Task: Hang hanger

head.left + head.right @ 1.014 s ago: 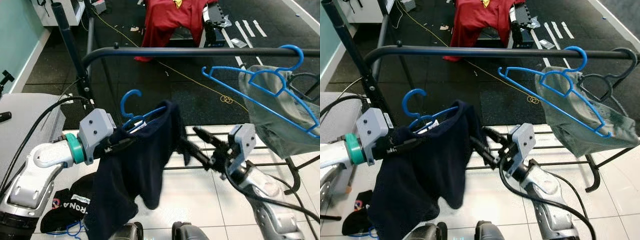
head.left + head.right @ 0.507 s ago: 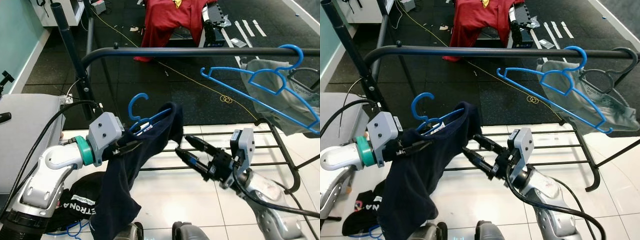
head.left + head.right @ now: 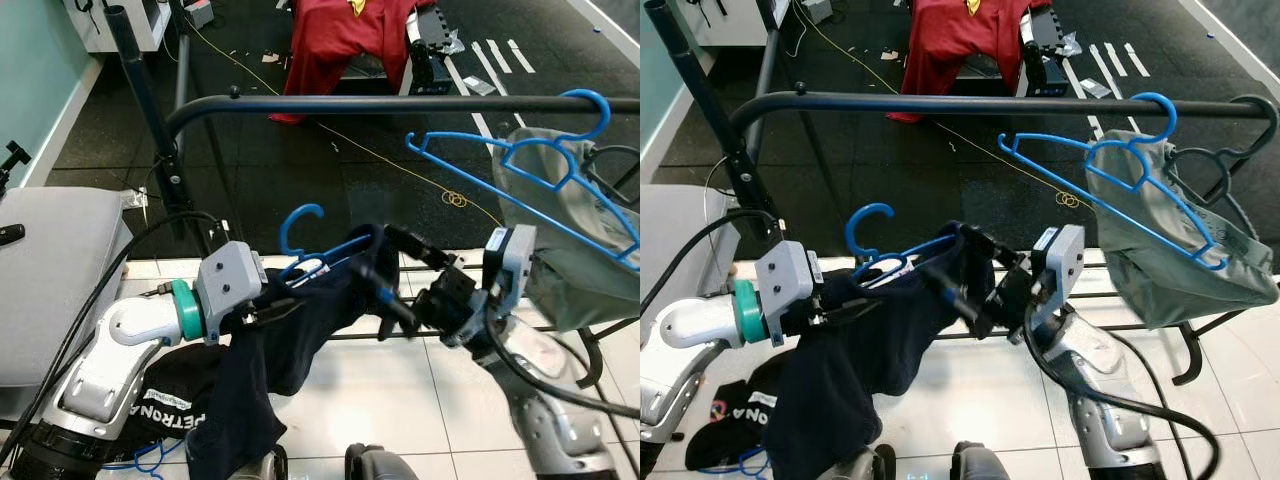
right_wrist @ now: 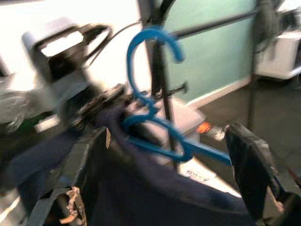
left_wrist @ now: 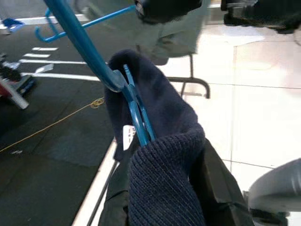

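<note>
A black metal clothes rail [image 3: 400, 103] crosses above, carrying one blue plastic hanger and a dark grey one with a grey garment [image 3: 570, 250]. Below it, the left gripper [image 3: 268, 313] clamps a second blue plastic hanger [image 3: 318, 250] draped in a dark navy sweater [image 3: 270, 370], which hides its fingers. The right gripper [image 3: 385, 270] spreads wide around the sweater's shoulder.

Blue hanger [image 3: 318, 250], dark navy garment [image 3: 270, 370], black rail [image 3: 400, 103], red cloth [image 3: 340, 35], grey-green garment [image 3: 580, 260]
</note>
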Tool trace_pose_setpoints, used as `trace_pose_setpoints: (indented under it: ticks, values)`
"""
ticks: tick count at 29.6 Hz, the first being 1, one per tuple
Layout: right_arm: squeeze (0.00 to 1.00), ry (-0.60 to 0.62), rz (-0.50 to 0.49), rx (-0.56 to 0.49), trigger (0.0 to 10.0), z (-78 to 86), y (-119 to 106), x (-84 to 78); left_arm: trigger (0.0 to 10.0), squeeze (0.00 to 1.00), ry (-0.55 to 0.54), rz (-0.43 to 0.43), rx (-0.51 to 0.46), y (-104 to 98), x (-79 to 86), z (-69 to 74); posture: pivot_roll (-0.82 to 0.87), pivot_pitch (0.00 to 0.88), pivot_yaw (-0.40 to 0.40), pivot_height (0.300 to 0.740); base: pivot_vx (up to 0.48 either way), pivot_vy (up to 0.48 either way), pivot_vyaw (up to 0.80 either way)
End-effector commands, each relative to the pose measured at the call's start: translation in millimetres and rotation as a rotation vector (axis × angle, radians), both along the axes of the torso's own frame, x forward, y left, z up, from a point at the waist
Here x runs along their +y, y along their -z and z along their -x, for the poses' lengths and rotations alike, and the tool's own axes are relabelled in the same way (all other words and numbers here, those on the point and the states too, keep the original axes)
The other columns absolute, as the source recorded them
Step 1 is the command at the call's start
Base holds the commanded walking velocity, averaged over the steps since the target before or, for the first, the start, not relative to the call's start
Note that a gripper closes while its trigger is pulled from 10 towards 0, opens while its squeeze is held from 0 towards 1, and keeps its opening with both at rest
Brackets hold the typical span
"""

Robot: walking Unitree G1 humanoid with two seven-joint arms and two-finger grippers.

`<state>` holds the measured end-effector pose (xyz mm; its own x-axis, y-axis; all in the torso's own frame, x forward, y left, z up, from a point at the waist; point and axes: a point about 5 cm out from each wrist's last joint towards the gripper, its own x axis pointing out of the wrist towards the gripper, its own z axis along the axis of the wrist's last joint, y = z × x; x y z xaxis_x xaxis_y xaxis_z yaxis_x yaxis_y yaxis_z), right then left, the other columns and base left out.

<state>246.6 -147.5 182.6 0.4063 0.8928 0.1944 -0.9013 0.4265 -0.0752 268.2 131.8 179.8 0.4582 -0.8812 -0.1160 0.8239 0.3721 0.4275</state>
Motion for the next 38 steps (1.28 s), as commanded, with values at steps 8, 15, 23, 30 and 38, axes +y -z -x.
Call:
trace_pose_setpoints:
  ticks: [8,15,23,30,38]
  values:
    - [0.0,-0.027,0.215,-0.127,10.0,-6.9,-11,-24.5,0.0,0.0,0.128,0.017,-0.007,-8,-13.1,5.8,-0.08,0.101,0.043,0.74,0.0,0.0,0.0]
    - [0.0,-0.093,0.254,-0.107,10.0,-10.8,-20,-24.0,0.0,0.0,0.242,0.027,-0.018,-9,-19.2,13.3,-0.09,0.1,0.044,0.74,0.0,0.0,0.0]
    - [0.0,-0.199,0.223,-0.072,10.0,-14.1,-25,-6.4,0.0,0.0,0.298,0.034,-0.027,-14,-29.6,11.8,-0.09,0.098,0.049,0.74,0.0,0.0,0.0]
    - [0.0,-0.272,0.247,-0.093,10.0,-19.6,-26,0.2,0.0,0.0,0.346,0.043,-0.02,-16,-36.4,13.6,-0.09,0.098,0.048,0.74,0.0,0.0,0.0]
    - [0.0,-0.346,0.317,-0.084,8.3,-22.7,-25,0.6,0.0,0.0,0.39,0.028,-0.032,-17,-39.9,15.0,-0.08,0.096,0.044,0.74,0.0,0.0,0.0]
